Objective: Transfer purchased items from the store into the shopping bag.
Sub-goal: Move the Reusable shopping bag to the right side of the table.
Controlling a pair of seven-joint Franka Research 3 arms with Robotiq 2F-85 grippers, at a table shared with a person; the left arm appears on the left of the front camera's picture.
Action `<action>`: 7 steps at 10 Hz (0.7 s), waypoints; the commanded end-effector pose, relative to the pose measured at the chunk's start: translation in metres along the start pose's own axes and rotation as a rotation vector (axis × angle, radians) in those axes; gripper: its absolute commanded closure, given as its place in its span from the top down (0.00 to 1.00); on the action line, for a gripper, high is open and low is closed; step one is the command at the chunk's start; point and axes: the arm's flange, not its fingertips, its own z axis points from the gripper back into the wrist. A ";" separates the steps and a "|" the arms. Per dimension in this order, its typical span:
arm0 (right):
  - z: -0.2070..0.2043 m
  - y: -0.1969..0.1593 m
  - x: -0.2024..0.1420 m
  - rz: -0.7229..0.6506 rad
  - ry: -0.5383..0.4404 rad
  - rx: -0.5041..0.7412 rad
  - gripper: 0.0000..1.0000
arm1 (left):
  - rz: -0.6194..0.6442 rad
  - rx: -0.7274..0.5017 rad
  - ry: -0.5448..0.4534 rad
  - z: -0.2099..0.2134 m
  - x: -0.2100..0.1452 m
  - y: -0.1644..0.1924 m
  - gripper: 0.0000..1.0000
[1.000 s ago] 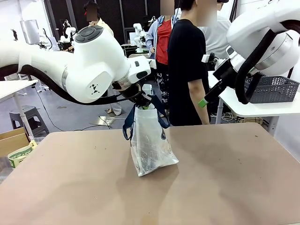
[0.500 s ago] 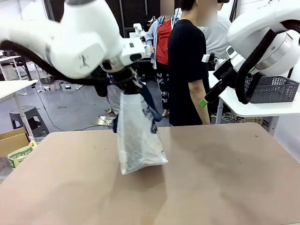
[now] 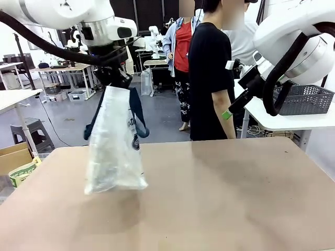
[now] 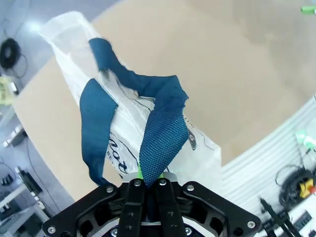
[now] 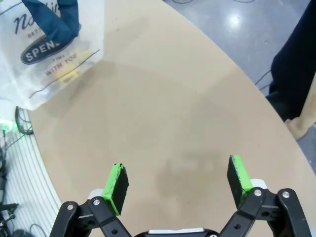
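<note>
Shopping bag [image 3: 114, 144], loaded and hanging clear above the table's [image 3: 235, 198] left edge, being held by its navy strap [image 4: 163, 136] in the clamped left gripper [image 4: 148, 183]; right gripper [image 5: 177, 185] idling apart; transfer judged nearly complete.

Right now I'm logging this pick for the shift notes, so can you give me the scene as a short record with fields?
left gripper: shut on one navy strap handle of the shopping bag
shopping bag: lifted, hanging tilted over the table's left part; second strap loose
bag contents: something yellow shows faintly through the plastic, too blurred to name
right gripper: open, nothing between its pads, above bare table
person: standing at the far side, hands not on the bag
</note>
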 end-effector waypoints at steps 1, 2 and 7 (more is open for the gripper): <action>0.002 -0.001 0.003 -0.010 0.012 0.009 1.00 | -0.014 -0.078 0.064 0.011 0.022 0.024 0.00; 0.002 -0.001 0.003 -0.010 0.012 0.009 1.00 | -0.016 -0.095 0.086 0.009 0.026 0.033 0.00; 0.002 -0.001 0.003 -0.010 0.012 0.009 1.00 | -0.006 -0.095 0.142 -0.010 0.025 0.053 0.00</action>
